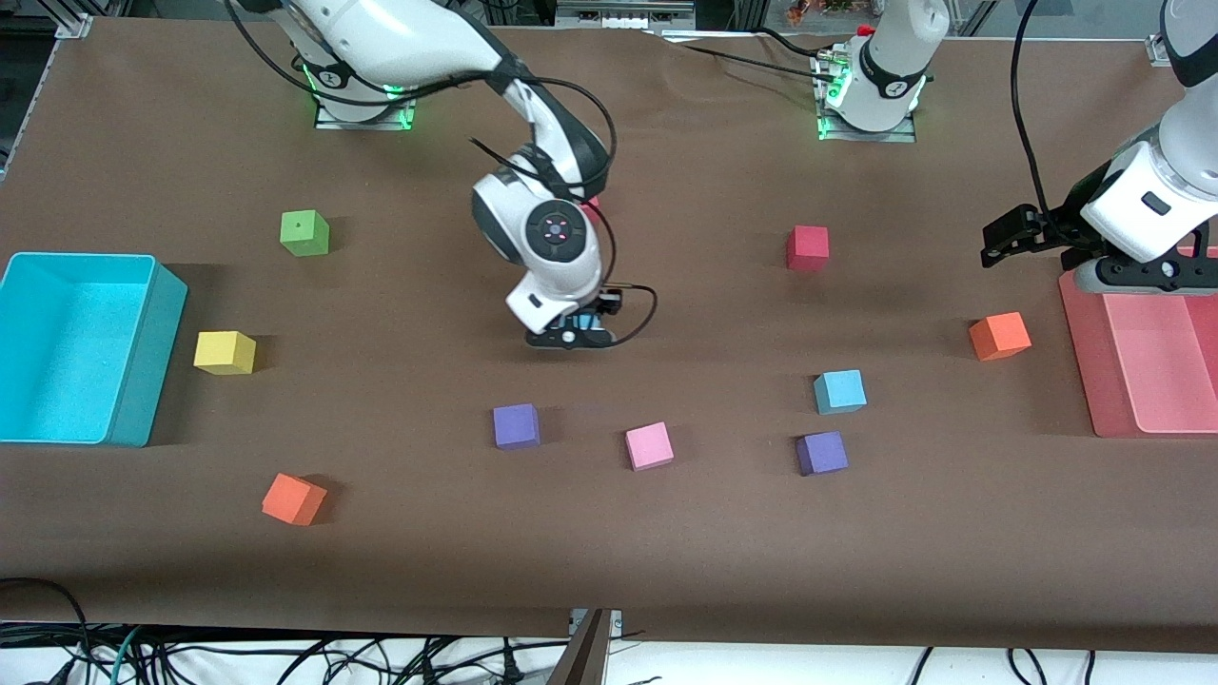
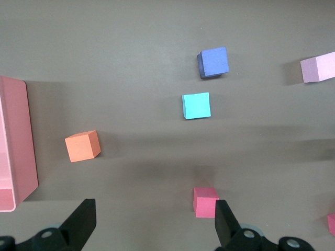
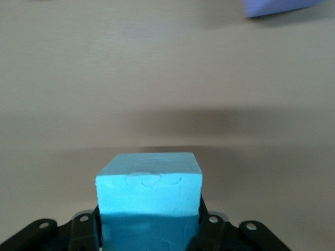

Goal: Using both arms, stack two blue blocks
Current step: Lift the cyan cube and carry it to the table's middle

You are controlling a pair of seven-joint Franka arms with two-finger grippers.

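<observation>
My right gripper (image 1: 569,335) is shut on one sky-blue block (image 3: 149,191) and holds it low over the middle of the table; the block fills the space between the fingers (image 3: 210,230) in the right wrist view. The other blue block (image 1: 839,391) sits on the brown table toward the left arm's end, and it also shows in the left wrist view (image 2: 196,105). My left gripper (image 1: 995,240) is open and empty, up in the air beside the pink tray (image 1: 1085,381). Its two fingertips (image 2: 85,219) are spread wide apart.
A purple cube (image 1: 821,453) lies just nearer the camera than the free blue block. A pink cube (image 1: 649,445), another purple cube (image 1: 516,425), a red cube (image 1: 808,247) and an orange cube (image 1: 999,336) lie around it. A cyan bin (image 1: 143,362), yellow, green and orange cubes are at the right arm's end.
</observation>
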